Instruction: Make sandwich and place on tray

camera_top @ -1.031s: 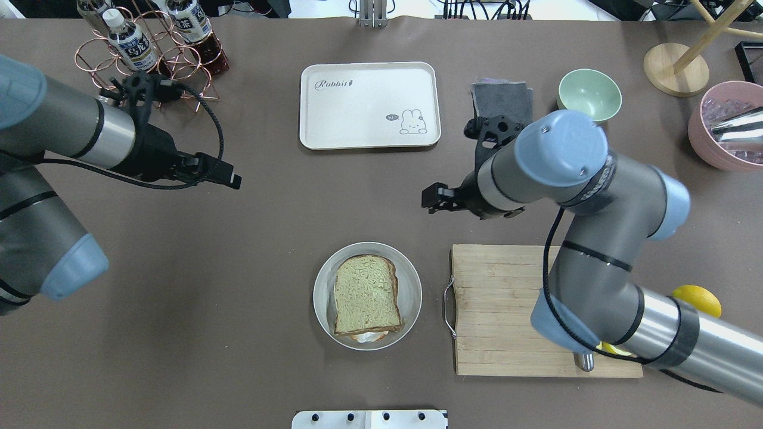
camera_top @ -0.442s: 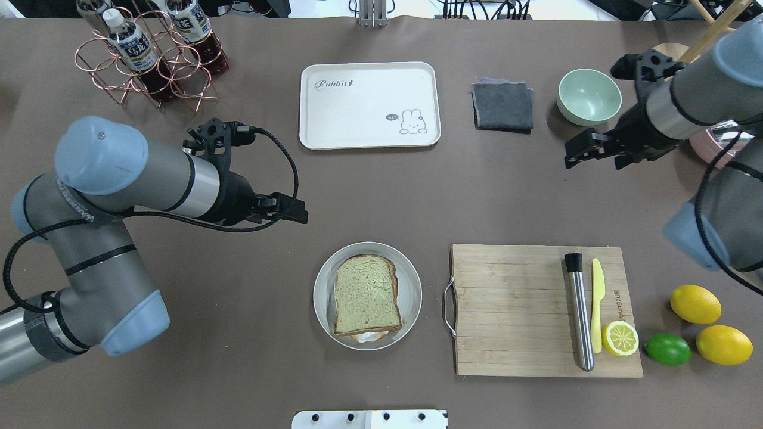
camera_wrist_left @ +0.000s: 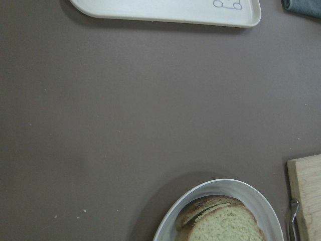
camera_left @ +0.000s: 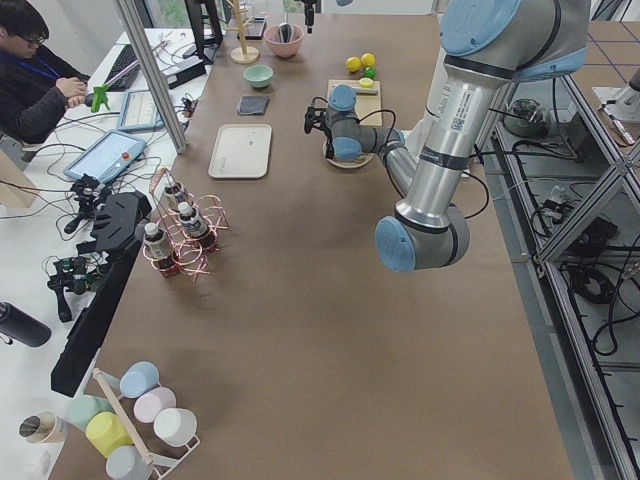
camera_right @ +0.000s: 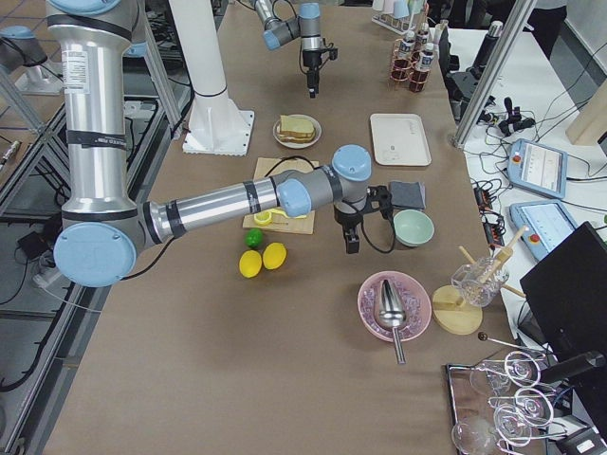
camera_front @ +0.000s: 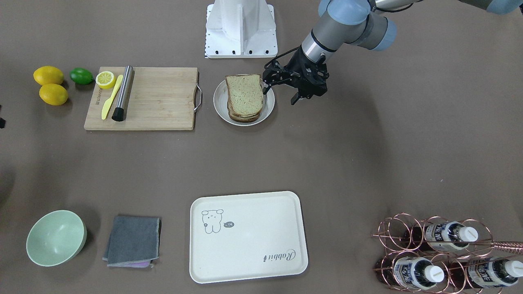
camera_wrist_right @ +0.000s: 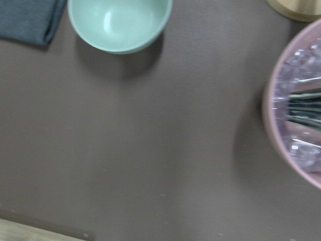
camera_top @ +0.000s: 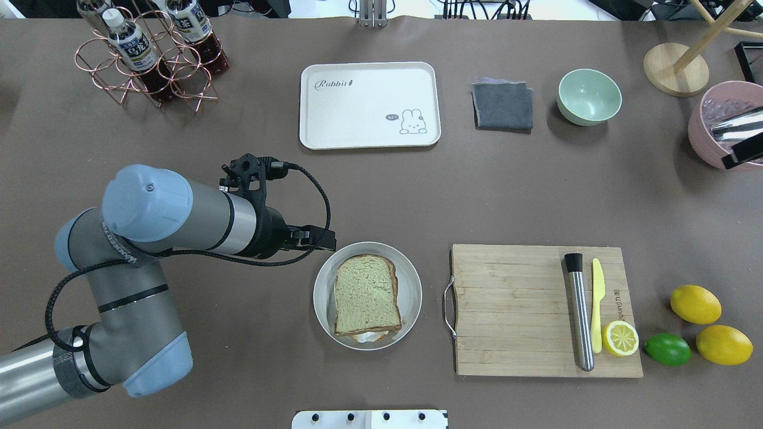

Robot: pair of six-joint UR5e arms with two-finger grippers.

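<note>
While the sandwich [camera_top: 366, 295] sits assembled on the round white plate [camera_top: 411, 280], with a sliver of egg white showing under its near edge, the left gripper [camera_front: 280, 94] hovers at the plate's rim. Its two fingers [camera_front: 294, 98] are spread wide apart and hold nothing. One fingertip stands over the rim, the other outside the plate.

From these fingers, the sandwich lies just beside them, toward the robot's right and slightly nearer its base. Its longer sides run roughly toward and away from the robot, so the finger gap opens approximately across that axis. The next move probably calls for a short shift over the bread, then a descent to straddle the stack.

The cream tray [camera_top: 369, 104] lies well beyond the fingers, away from the robot.

The right gripper [camera_right: 351, 237] hangs near the green bowl [camera_top: 589, 95], well apart from the sandwich. It is wide open. The left arm is clearly the nearer one.
</note>
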